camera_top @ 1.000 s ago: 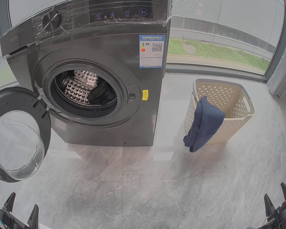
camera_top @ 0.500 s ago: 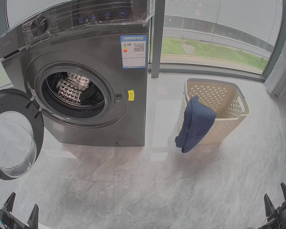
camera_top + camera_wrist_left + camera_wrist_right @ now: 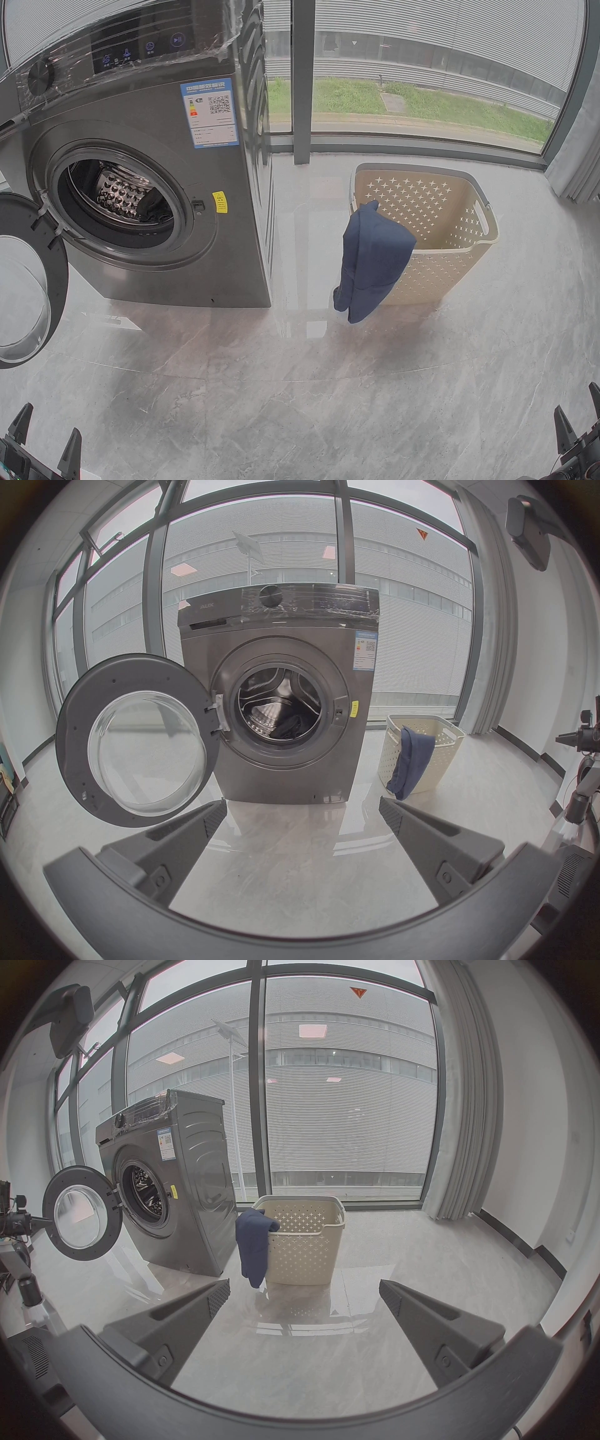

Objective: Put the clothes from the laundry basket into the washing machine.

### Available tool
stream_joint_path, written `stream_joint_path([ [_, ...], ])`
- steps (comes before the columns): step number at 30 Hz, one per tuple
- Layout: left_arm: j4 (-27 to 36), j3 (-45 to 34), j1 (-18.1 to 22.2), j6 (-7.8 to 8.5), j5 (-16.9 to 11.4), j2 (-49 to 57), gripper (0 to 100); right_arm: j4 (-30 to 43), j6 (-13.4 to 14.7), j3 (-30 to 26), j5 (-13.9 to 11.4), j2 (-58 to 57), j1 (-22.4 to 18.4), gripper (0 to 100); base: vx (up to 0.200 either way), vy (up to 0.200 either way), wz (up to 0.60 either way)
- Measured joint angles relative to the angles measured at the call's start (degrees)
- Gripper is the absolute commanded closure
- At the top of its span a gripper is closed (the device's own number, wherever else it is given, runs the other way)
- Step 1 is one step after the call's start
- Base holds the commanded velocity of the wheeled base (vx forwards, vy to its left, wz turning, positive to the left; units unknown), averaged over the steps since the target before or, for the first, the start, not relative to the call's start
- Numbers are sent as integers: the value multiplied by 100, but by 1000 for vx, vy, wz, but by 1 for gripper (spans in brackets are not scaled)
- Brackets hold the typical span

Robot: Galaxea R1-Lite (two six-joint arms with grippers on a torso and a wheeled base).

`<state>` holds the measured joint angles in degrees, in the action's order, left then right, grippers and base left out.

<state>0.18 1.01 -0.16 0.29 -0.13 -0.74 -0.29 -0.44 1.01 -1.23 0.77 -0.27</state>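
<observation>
Grey marble-patterned floor (image 3: pixel 300 400) carries all items listed. Item one: washing machine (image 3: pixel 156 281), dark grey, front-loading, standing at the floor's far left edge beside the window (image 3: pixel 425 75). Its round door (image 3: pixel 57 275) is swung fully open to the machine's left, glass panel facing outward. Its steel drum (image 3: pixel 115 190) is exposed, with a dark garment (image 3: pixel 153 206) lying in the lower part of the drum. A blue-and-white label (image 3: pixel 210 112) sits on the upper front panel, a small yellow sticker (image 3: pixel 219 202) just beside the door opening, and a control knob (image 3: pixel 39 76) on the top panel under clear film. Item two: laundry basket (image 3: pixel 437 275), cream perforated plastic, upright on the floor to the right of the machine and apart from it, near the window's sill. Item three: blue garment (image 3: pixel 372 262), draped over the basket's rim at the corner nearest the machine, hanging down the outer wall; whether its lower end touches the floor cannot be told. Item four: pale curtain (image 3: pixel 572 169), at the floor's far right edge. Left end effector (image 3: pixel 50 420), at the near left corner of the head view, fingers spread wide, holding nothing. Right end effector (image 3: pixel 575 400), at the near right corner, fingers likewise spread wide and empty; both are well apart from the basket and machine.
</observation>
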Motion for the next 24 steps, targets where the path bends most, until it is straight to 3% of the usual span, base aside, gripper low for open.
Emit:
stream_joint_path([
  [13, 0, 0, -2, -2, -2, -5, 0, -2, -16, 0, -7, 2, -17, 0, 200, 0, 0],
  [20, -2, 0, -2, -16, -5, -7, 0, -4, -10, 0, -7, 7, -13, 0, 0, 0, 0],
  [24, -2, 0, 0, -9, 16, -10, 0, -4, -7, 0, -7, 7, -6, 0, 0, -200, 0],
])
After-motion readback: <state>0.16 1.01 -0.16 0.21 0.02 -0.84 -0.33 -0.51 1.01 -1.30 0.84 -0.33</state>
